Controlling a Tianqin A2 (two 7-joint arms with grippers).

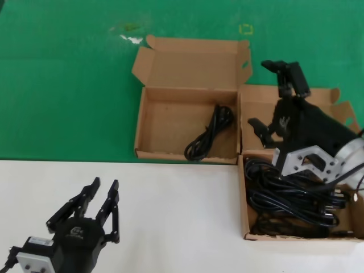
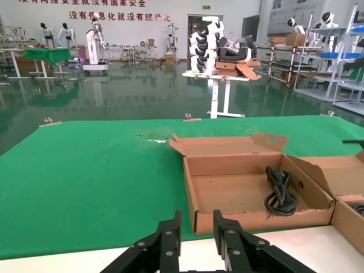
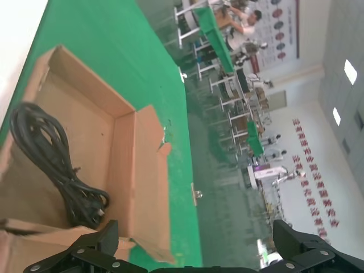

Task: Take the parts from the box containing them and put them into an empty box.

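The box containing the parts [image 1: 284, 237] lies at the right, with several black power cords [image 1: 290, 199] piled in it. My right gripper [image 1: 273, 99] hovers over its far end, jaws wide open, holding nothing. The other brown box [image 1: 187, 155] lies in the middle on the green mat. One looped cord [image 1: 209, 135] rests on its floor near the right wall. The right wrist view shows that box [image 3: 122, 153], its cord [image 3: 48, 162] and my right gripper [image 3: 199, 250]. My left gripper [image 1: 106, 185] waits open over the white surface at the lower left.
Both boxes have their lids folded open at the back. The left wrist view shows my left gripper [image 2: 197, 227] short of the middle box [image 2: 250, 219], with the cord [image 2: 280, 190] inside and the full box's corner [image 2: 347, 219] beside it. Green mat [image 1: 68, 85] stretches to the left.
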